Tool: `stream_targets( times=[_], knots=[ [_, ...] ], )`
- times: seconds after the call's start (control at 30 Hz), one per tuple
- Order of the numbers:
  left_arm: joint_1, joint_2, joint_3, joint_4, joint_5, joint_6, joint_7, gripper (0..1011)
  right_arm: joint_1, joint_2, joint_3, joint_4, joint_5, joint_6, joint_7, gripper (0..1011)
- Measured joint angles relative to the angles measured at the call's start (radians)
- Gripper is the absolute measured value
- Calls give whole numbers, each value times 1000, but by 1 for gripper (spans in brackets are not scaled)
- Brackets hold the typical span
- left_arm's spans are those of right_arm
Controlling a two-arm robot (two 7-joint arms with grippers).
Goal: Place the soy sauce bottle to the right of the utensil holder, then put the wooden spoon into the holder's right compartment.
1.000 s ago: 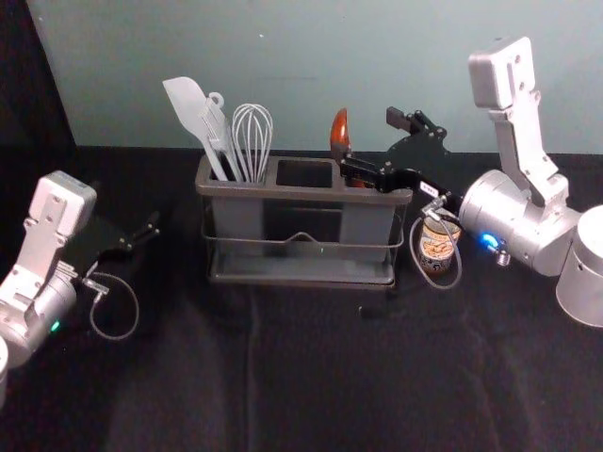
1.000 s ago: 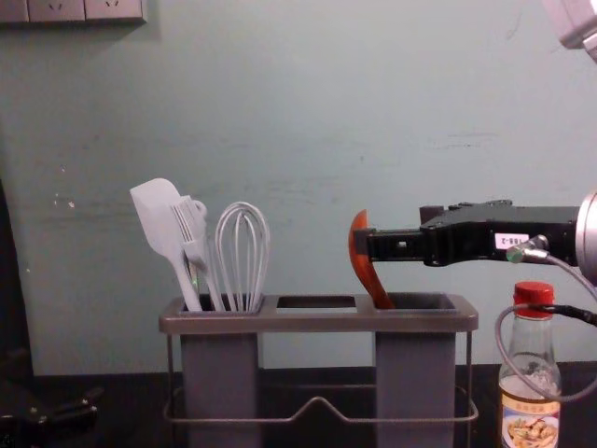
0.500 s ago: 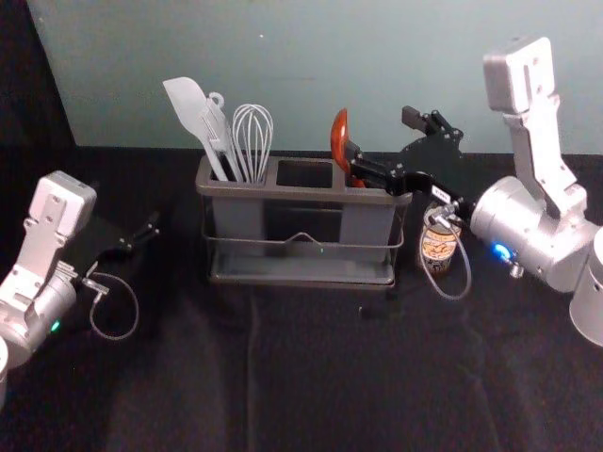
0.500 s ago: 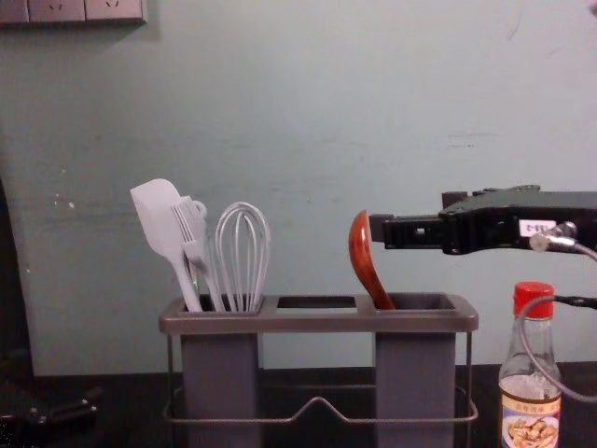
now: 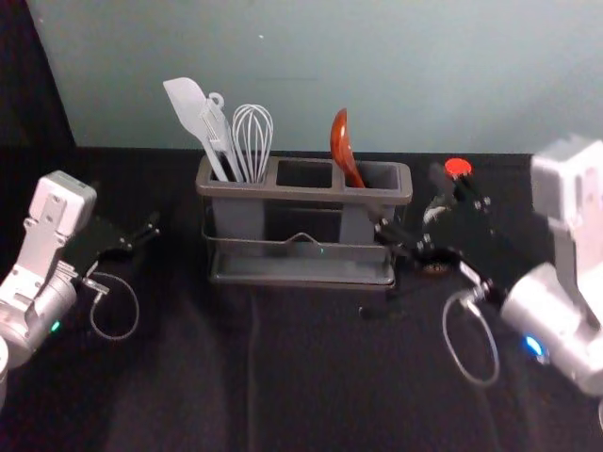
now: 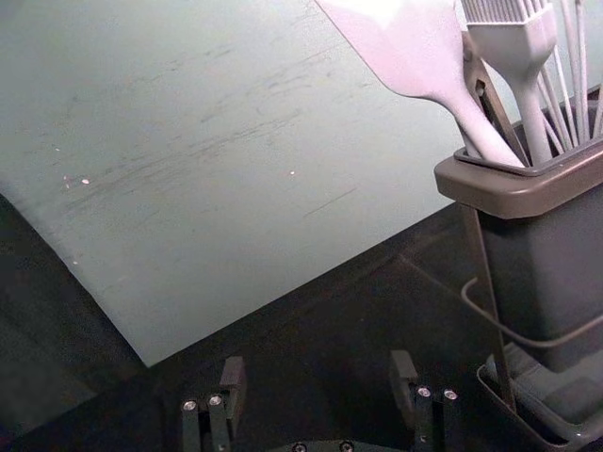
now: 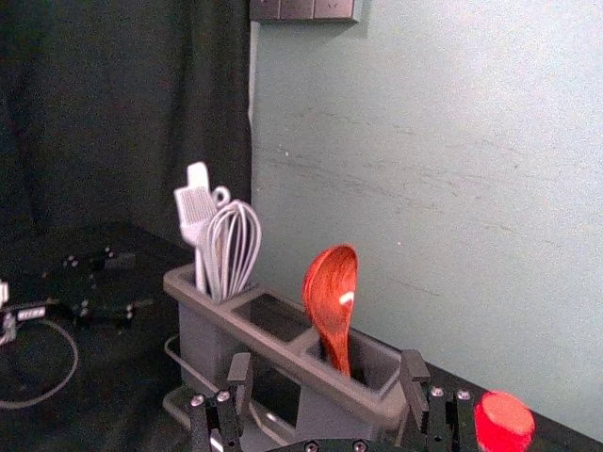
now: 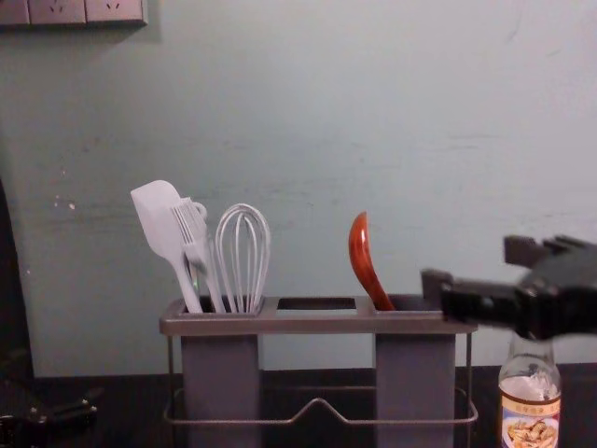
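Observation:
The wooden spoon (image 5: 343,146) stands in the right compartment of the grey utensil holder (image 5: 301,279), bowl up and leaning left in the chest view. Right of the holder stands the soy sauce bottle (image 8: 530,415), upright; its red cap (image 5: 458,168) shows in the head view, the arm hiding much of its body. My right gripper (image 5: 408,201), open and empty, is by the holder's right end, off the spoon; the right wrist view has the gripper (image 7: 327,367) with its fingers spread. My left gripper (image 5: 127,212) idles at the left; in the left wrist view the gripper (image 6: 318,369) is open.
A white spatula (image 5: 188,108), a brush (image 8: 189,229) and a whisk (image 5: 252,137) stand in the holder's left compartment. The wall (image 5: 377,75) rises close behind the holder. Black cloth (image 5: 311,377) covers the table in front.
My right gripper has come off the spoon, moving right, then lower and toward the table's front, and its fingers have stayed spread. The spoon stays leaning in the compartment. The left arm has not moved.

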Motion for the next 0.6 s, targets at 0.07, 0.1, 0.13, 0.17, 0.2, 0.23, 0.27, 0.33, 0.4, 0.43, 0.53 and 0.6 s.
stream_targets(
  times=[0.07,0.1,0.13,0.17,0.2,0.23,0.27,0.33,0.4,0.43,0.53,0.6],
  knots=[
    [0,0,0,0,0,0,0,1005,-47,6,12,-4,-16,-57,-2,1002],
    [0,0,0,0,0,0,0,1005,-62,7,16,-4,-22,-77,-4,1003],
    [0,0,0,0,0,0,0,1005,-90,8,23,-5,-32,-111,-11,1002],
    [0,0,0,0,0,0,0,1005,-103,8,26,-5,-38,-130,-14,1002],
    [0,0,0,0,0,0,0,1005,-116,8,30,-4,-44,-147,-17,1002],
    [0,0,0,0,0,0,0,1005,-140,6,37,-1,-55,-179,-25,1002],
    [0,0,0,0,0,0,0,1005,-152,4,40,1,-61,-193,-28,1002],
    [0,0,0,0,0,0,0,1005,-173,-1,46,6,-69,-219,-35,1003],
    [0,0,0,0,0,0,0,1005,-198,-7,51,15,-79,-248,-43,1002],
    [0,0,0,0,0,0,0,1005,-207,-10,52,19,-83,-257,-45,1003],
    [0,0,0,0,0,0,0,1005,-231,-21,55,36,-93,-285,-50,1002],
    [0,0,0,0,0,0,0,1005,-245,-32,58,55,-98,-305,-52,1002]
  ],
)
